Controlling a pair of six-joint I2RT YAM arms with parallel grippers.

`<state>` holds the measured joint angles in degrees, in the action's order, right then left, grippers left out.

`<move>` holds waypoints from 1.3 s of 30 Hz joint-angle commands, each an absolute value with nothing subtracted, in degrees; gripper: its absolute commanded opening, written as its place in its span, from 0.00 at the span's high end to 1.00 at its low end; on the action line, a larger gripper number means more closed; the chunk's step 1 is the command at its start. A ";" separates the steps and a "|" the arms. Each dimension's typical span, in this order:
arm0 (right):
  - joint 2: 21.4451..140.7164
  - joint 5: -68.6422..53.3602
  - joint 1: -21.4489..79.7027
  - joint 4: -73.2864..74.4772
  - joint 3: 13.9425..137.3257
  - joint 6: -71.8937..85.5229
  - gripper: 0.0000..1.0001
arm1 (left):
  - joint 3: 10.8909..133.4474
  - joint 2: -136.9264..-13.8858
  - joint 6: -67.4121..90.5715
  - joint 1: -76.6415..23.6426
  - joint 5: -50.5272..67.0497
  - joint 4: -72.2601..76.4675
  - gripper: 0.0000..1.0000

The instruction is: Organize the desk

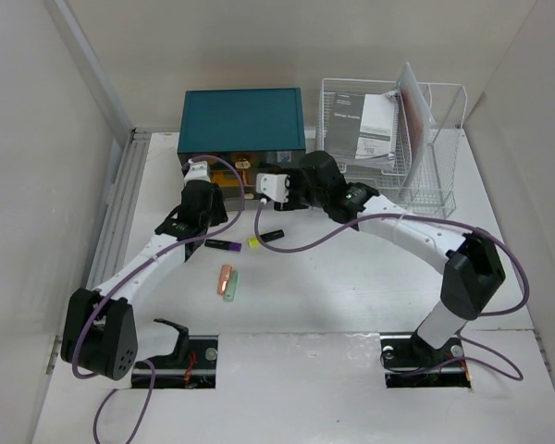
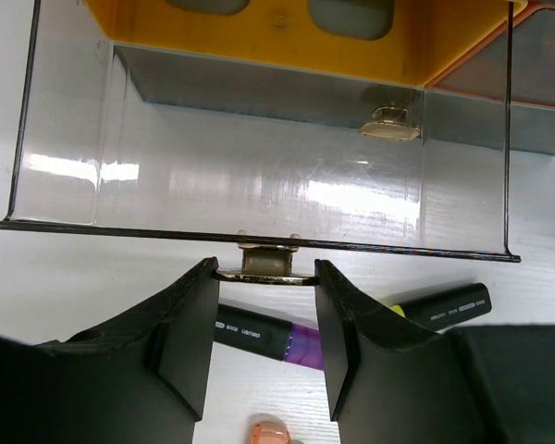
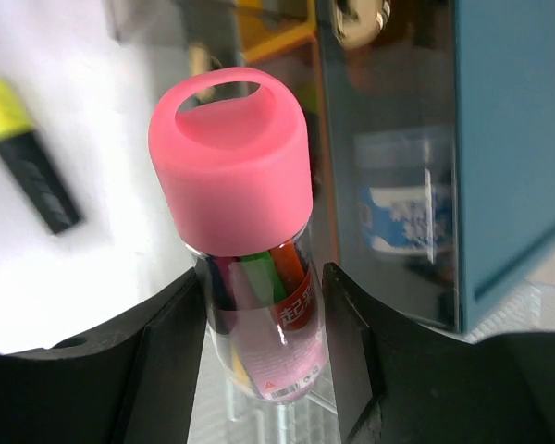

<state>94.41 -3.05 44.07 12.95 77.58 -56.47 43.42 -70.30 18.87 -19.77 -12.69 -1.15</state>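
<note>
Left jaws: pinching the drawer handle (image 2: 264, 265) of the clear drawer (image 2: 259, 176).
Right jaws: clamped on the pink-capped tube (image 3: 231, 157).
Desk surface (image 1: 351, 287): spread beneath both arms.
Progress: highlighters (image 1: 224, 245) lie loose, so we judge plenty left.

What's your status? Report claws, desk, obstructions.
Left claw shut on clear drawer's handle. Right claw shut on pink-capped tube. Desk: purple highlighter, yellow highlighter loose by that handle.

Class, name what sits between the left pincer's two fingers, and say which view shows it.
The small brass handle of the clear drawer sits between the left pincer's fingers, its ends touching both. The left wrist view shows it.
</note>
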 commanded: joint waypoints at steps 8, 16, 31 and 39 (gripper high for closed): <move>101.86 -21.79 45.00 18.37 95.25 -44.31 0.93 | 42.19 -66.72 21.71 -21.01 -5.36 -0.62 1.00; 108.02 -22.94 44.47 18.46 102.91 -37.01 0.93 | 41.14 -64.86 21.71 -21.01 -4.14 -1.67 1.00; 114.78 -25.75 44.47 11.51 111.17 -18.55 0.97 | 40.61 -64.34 21.71 -21.53 -2.99 -1.67 1.00; 120.15 -29.00 43.95 11.51 118.29 -15.91 0.97 | 40.61 -64.34 21.71 -22.59 -2.99 -1.67 1.00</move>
